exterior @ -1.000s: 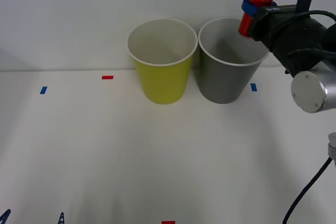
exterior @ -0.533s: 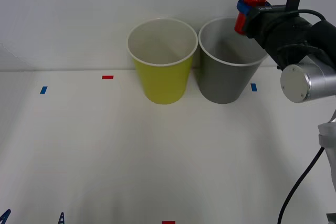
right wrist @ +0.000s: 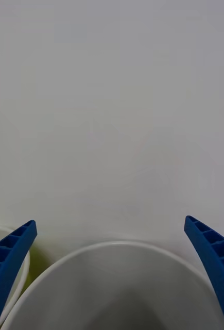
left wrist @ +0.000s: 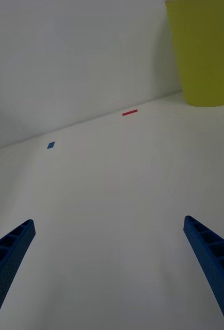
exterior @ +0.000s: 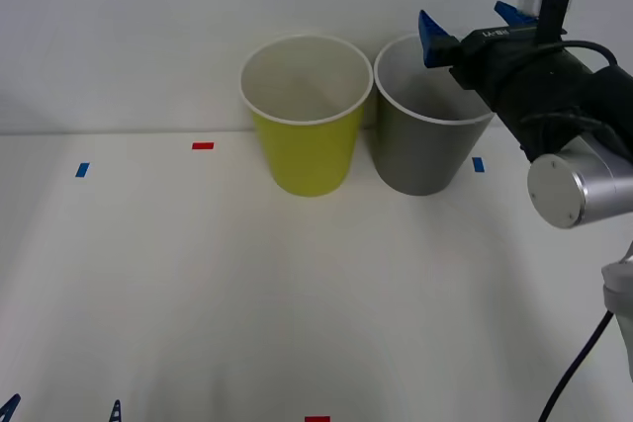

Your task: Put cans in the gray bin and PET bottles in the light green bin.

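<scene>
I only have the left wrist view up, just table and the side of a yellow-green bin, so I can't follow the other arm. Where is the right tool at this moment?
Observer: The right tool is raised over the far rim of the gray bin, on the robot's right side of the table.
Operator: Is it carrying anything?
Observer: No. Its fingers are spread wide with nothing between them, and the right wrist view looks between them down at the bin's open mouth.
Operator: Where does that bin stand relative to the one I see?
Observer: It stands upright right beside the light green bin, on that bin's right, with their white rims almost meeting.
</scene>
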